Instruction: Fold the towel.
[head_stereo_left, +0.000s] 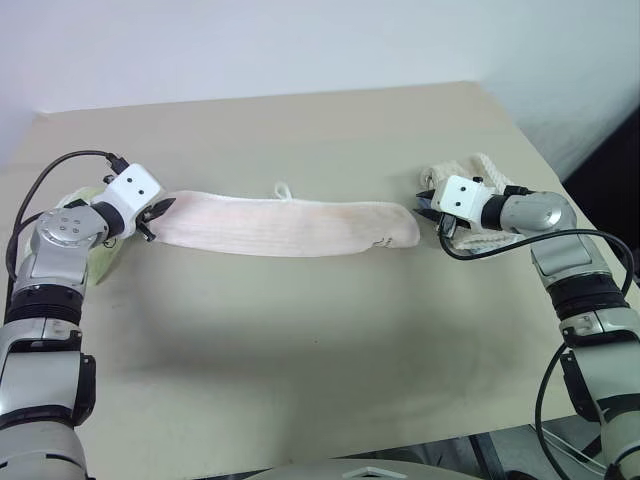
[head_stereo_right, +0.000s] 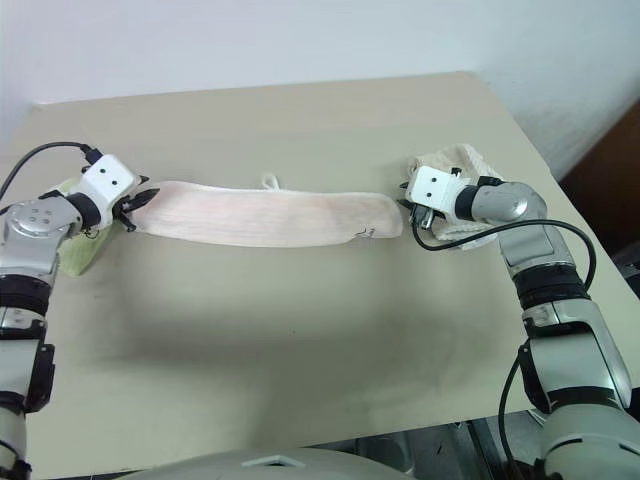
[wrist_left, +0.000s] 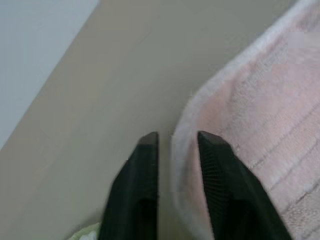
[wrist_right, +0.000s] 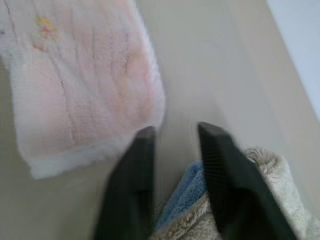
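Observation:
The pale pink towel (head_stereo_left: 285, 225) lies stretched out flat across the table (head_stereo_left: 300, 340), with its small cord loop (head_stereo_left: 283, 189) on the far edge. My left gripper (head_stereo_left: 160, 213) is at the towel's left end. In the left wrist view it (wrist_left: 177, 137) is open, and the towel's whitish edge (wrist_left: 182, 150) runs through the gap between the fingers. My right gripper (head_stereo_left: 425, 205) hovers just off the towel's right end, open, with the cream towel's blue-trimmed edge showing between its fingers (wrist_right: 140, 170). The towel's end (wrist_right: 85, 90) lies beside them.
A light green towel (head_stereo_right: 75, 250) lies bunched under my left forearm. A cream towel (head_stereo_left: 485, 170) with blue trim (wrist_right: 187, 190) sits beneath my right wrist. The table's right edge runs close behind that arm, and its front edge is near me.

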